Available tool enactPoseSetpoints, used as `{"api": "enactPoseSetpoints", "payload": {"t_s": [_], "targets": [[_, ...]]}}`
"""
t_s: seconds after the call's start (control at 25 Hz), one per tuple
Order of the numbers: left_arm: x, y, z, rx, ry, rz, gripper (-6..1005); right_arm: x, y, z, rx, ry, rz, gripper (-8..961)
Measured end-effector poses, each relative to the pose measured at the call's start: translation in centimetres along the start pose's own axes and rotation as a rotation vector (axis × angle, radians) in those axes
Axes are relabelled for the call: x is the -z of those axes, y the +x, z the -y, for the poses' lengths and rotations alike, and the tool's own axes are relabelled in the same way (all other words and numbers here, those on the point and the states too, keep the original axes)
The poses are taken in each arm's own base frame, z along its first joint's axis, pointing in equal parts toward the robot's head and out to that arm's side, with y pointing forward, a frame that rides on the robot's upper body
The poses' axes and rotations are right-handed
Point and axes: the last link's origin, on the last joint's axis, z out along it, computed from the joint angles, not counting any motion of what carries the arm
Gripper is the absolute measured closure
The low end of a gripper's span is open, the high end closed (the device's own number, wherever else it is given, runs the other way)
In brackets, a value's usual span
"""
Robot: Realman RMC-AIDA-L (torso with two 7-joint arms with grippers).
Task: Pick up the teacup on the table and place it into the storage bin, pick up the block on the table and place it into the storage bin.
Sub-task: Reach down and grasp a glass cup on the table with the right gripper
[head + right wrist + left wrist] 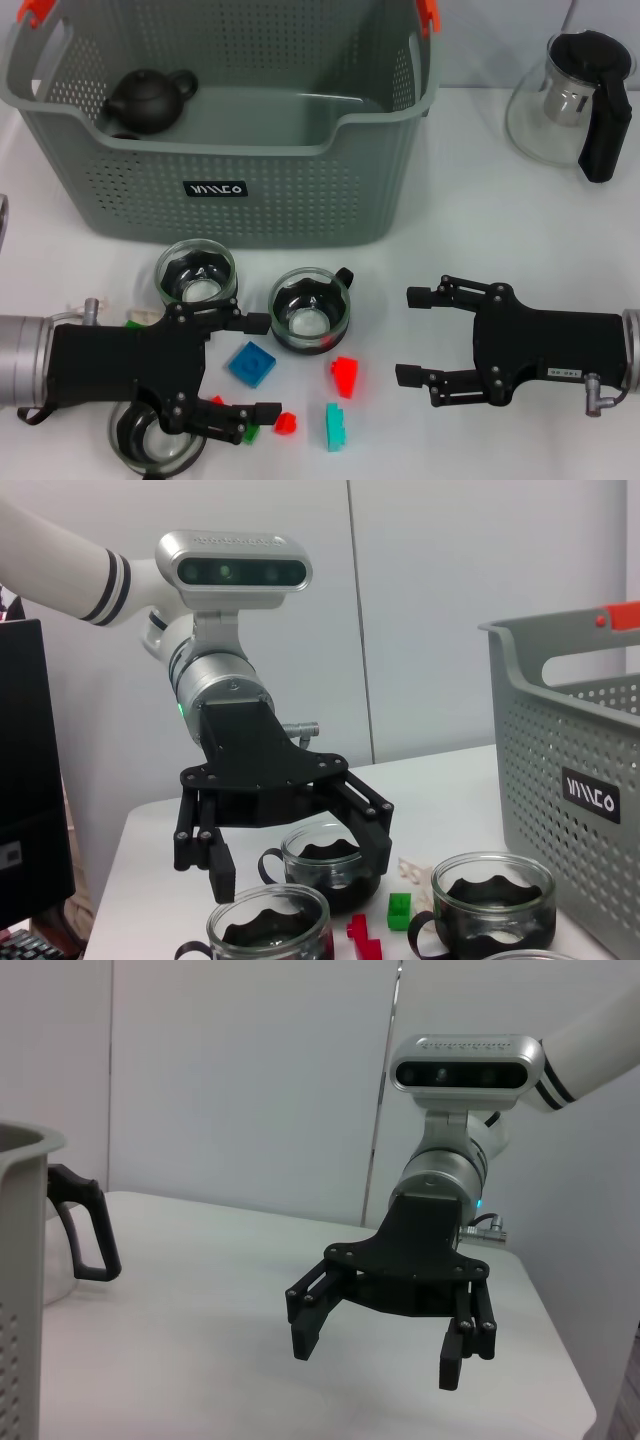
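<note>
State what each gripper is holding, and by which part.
Nothing is held. The left gripper and right gripper are both open above the table.

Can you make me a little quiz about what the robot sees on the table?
1. True or false: the dark teapot is inside the storage bin.
2. Which block lies nearest the middle teacup? A) the blue block B) the teal block C) the red block
3. Fill in: both the left gripper and the right gripper have their fingers ____.

Key
1. True. It sits in the bin's far left corner.
2. C. The red block lies just in front of that cup, closer than the blue one.
3. Open. Neither gripper holds anything, and both hang over the table in front of the bin.
</note>
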Motion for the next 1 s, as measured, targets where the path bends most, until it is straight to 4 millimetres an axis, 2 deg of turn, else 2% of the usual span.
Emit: {"api": "enactPoseSetpoints", "payload": {"t_s": [0.6,0.8,1.0], "targets": [[0.2,-0.1,0.0,0.009,0.011,-0.001,64,0.1,0.2,-0.1,-0.009,0.003,-0.008,41],[2.9,0.2,0.6,0.048,0.131,-0.074,65,-0.7,0.1,-0.1,-0.052,-0.087,-0.101,42],[4.8,0.1,0.9,0.062,0.229,-0.117,65,-1.8,-2.4,1.0,-0.035,-0.201,-0.235,43]]}}
